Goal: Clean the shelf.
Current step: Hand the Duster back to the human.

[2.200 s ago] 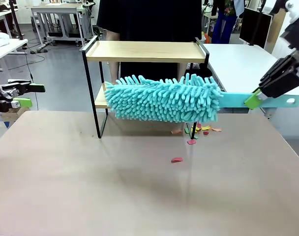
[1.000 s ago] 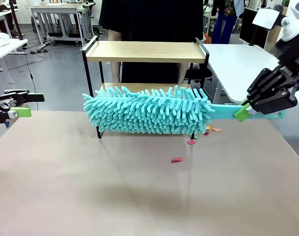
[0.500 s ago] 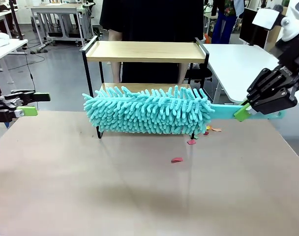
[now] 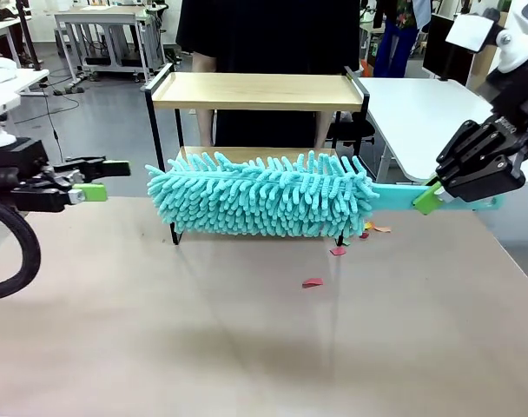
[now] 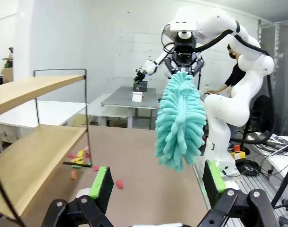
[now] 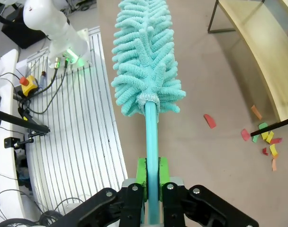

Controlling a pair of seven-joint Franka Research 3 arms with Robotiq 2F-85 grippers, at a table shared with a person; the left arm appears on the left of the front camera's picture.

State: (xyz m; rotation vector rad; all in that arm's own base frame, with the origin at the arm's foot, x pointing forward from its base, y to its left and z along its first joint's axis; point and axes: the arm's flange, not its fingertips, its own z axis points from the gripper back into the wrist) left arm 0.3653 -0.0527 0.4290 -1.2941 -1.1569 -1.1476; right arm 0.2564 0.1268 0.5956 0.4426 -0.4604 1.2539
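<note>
The shelf [image 4: 257, 90] stands at the far side of the table, two light wooden boards in a thin black frame. A fluffy teal duster [image 4: 260, 194] hangs level in front of its lower board, hiding most of it. My right gripper [image 4: 429, 198] is shut on the duster's flat teal handle [image 6: 152, 137], right of the shelf. My left gripper [image 4: 99, 178] stands open with nothing in it, left of the shelf at lower-board height. In the left wrist view the shelf [image 5: 35, 156] is at the left and the duster [image 5: 181, 120] ahead.
Small coloured paper scraps [image 4: 314, 282] lie on the table by the shelf's right front leg and in front of it. A person in black [image 4: 264, 35] stands right behind the shelf. A white table [image 4: 420, 113] sits at the back right.
My left arm has come in rightward toward the shelf. Earlier the duster slid left along the shelf's front; over the last second it and the right arm have held still.
</note>
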